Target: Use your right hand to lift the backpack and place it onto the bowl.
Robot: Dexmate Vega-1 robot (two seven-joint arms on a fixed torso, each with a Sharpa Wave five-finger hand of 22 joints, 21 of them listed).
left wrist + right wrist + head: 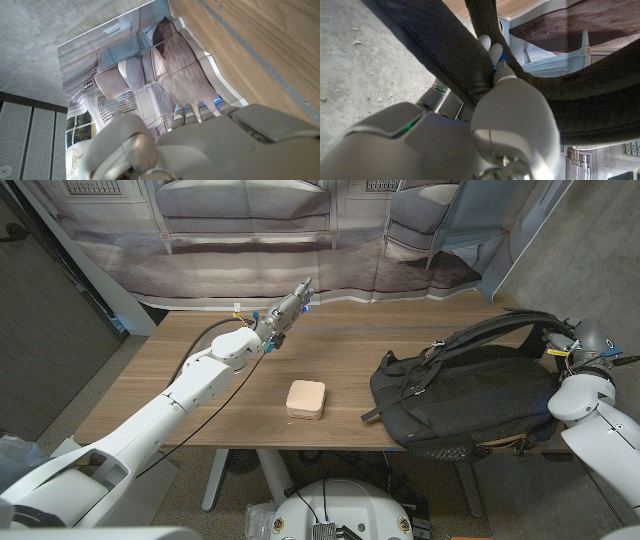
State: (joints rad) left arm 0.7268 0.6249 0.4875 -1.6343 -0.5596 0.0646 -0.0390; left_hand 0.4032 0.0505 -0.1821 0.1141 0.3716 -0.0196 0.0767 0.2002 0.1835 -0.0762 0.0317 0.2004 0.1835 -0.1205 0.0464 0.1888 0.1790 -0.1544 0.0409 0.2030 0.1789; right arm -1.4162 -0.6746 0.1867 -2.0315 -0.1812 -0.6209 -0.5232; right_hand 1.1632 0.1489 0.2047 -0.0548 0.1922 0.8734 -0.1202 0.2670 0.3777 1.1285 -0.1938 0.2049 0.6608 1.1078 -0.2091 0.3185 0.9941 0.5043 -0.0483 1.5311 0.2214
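- The black fabric backpack (pixel 465 400) lies at the table's near right corner, its bulk overhanging the near edge, its shoulder straps (pixel 520 323) arching toward the right.
- The right hand (pixel 578 348) sits among those straps; in the right wrist view its fingers (pixel 492 52) hook around a dark strap (pixel 465 65), apparently grasping it.
- A clean lift probably wants the strap seated deep in the fingers, then a rise high enough for the sagging body to clear the wood.
- The small square beige bowl (pixel 305 398) sits left of the backpack, apart from it, near the front edge.
- The left hand (pixel 285 310) hovers far-left with fingers extended, holding nothing, leaving the path open.
- The wooden table (pixel 400 330) offers open room behind the bowl.
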